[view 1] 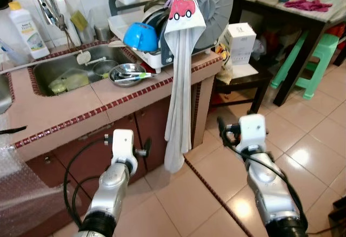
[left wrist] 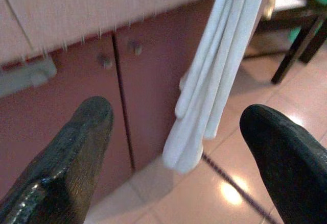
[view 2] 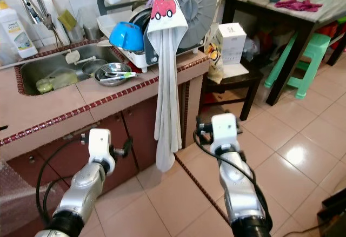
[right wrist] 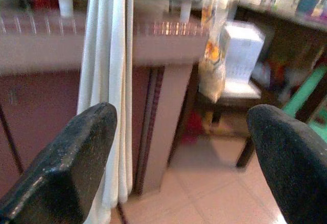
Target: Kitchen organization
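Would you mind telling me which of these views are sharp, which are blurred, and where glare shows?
Left and right eye views: sharp, evenly lit, with bright glare patches on the floor tiles. Left wrist view: hanging towel fairly clear, left claw fingers soft because close, small glare spot on the floor. Right wrist view: softest; the white box and counter edge smear, right claw open.

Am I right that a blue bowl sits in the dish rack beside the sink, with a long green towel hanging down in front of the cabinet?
Not quite: the towel is white, not green, as the left eye view shows. The rest holds: the blue bowl sits in the dish rack beside the sink, and the towel hangs down in front of the cabinet.
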### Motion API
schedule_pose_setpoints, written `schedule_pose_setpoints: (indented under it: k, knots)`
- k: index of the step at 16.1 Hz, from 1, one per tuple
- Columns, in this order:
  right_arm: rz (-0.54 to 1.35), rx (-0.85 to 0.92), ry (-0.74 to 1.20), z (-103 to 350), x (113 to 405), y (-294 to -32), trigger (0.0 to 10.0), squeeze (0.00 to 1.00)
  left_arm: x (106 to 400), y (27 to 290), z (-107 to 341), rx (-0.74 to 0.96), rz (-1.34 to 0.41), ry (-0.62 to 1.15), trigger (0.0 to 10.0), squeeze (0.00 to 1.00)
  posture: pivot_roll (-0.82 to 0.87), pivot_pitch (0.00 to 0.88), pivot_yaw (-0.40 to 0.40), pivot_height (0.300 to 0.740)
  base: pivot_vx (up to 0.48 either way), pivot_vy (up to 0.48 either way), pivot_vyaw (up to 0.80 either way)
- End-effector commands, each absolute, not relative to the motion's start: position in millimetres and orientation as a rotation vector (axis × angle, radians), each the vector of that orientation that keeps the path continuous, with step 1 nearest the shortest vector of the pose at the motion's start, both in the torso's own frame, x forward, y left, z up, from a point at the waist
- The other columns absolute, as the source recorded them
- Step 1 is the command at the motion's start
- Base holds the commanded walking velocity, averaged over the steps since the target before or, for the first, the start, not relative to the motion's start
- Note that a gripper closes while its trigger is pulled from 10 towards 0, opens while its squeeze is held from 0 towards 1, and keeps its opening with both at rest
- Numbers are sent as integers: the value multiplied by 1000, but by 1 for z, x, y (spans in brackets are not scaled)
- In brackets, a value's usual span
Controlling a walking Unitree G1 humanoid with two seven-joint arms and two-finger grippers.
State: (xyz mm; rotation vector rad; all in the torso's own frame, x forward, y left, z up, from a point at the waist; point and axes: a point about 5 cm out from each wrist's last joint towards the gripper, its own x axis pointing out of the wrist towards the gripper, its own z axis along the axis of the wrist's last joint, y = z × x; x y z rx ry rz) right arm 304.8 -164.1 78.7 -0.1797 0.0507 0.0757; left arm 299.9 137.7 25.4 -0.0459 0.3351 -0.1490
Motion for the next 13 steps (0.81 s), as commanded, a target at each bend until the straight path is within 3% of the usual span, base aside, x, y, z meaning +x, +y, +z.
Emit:
schedule_pose_setpoints:
  k: [1,8,13]
  knots:
    - [66,-187,116,62,300,-170,10000,0,298,139,20,-16,-166,362,10000,0,19,0,45,740,0,0,0]
    - [-62,-158,518,-21,260,-200,10000,0,262,140,-32,139,-288,646,10000,0,6,0,82,740,0,0,0]
    - [-124,-103,801,-65,208,-208,10000,0,209,164,-72,247,-323,925,10000,0,13,0,87,740,0,0,0]
